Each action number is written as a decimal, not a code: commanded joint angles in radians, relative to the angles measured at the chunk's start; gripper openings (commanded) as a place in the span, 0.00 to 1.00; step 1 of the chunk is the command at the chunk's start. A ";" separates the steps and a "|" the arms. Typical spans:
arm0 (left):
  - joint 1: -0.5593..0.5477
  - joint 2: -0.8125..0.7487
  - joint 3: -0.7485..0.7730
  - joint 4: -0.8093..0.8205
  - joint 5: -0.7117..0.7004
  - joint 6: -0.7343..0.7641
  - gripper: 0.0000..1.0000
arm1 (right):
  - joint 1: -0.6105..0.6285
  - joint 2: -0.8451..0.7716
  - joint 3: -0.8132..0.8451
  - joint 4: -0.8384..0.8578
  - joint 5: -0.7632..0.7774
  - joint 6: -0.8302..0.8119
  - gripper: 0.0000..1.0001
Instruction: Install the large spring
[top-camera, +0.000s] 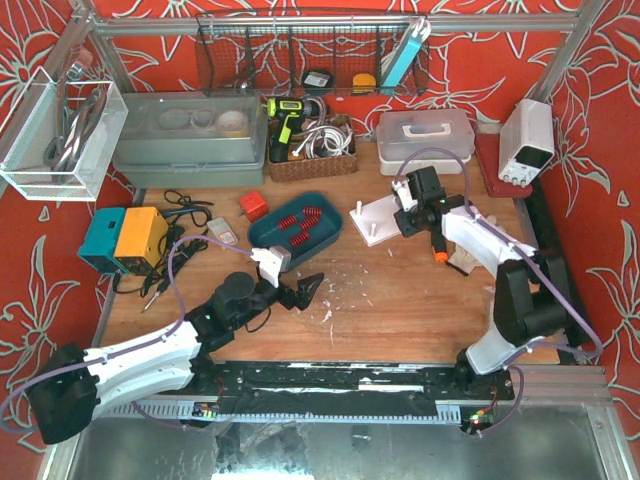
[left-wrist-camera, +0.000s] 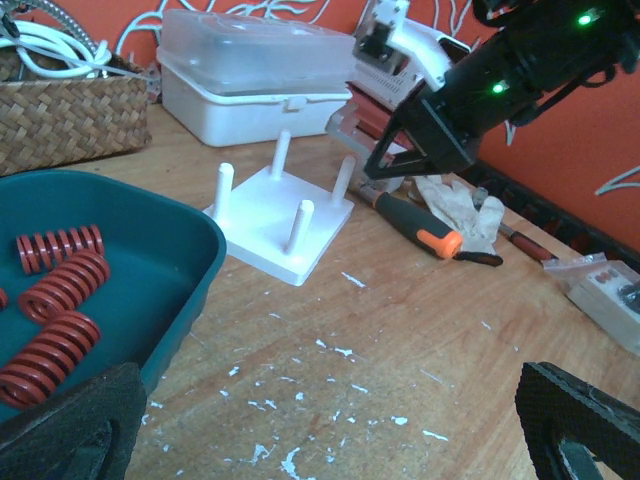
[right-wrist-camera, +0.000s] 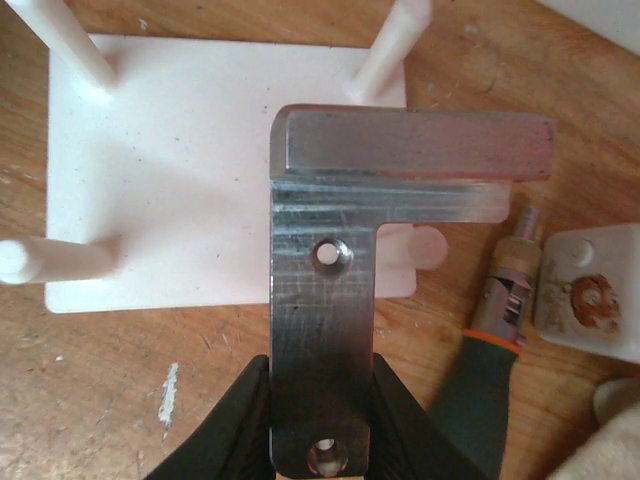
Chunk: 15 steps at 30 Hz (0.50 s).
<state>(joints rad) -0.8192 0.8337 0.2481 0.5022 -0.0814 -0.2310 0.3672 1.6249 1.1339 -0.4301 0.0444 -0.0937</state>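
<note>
A teal tray (left-wrist-camera: 190, 250) holding red springs (left-wrist-camera: 55, 290) sits just left of a white four-peg base (left-wrist-camera: 283, 235), a screwdriver (left-wrist-camera: 420, 225) lies to its right, and the left gripper (left-wrist-camera: 325, 425) gapes wide in the foreground.

Springs (top-camera: 298, 222) in tray (top-camera: 266, 238); peg base (top-camera: 378, 218) right; screwdriver (top-camera: 438, 250) further right
</note>
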 joint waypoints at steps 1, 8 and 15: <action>-0.005 -0.012 -0.010 0.018 -0.012 0.004 1.00 | 0.010 -0.122 -0.051 0.000 0.005 0.074 0.00; -0.005 -0.007 -0.010 0.015 -0.011 0.001 1.00 | -0.028 -0.339 -0.213 0.006 0.206 0.318 0.00; -0.005 -0.003 -0.011 0.022 -0.001 -0.005 1.00 | -0.070 -0.418 -0.339 -0.066 0.369 0.499 0.00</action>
<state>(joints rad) -0.8192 0.8337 0.2466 0.5026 -0.0837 -0.2317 0.3153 1.2362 0.8608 -0.4427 0.2749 0.2291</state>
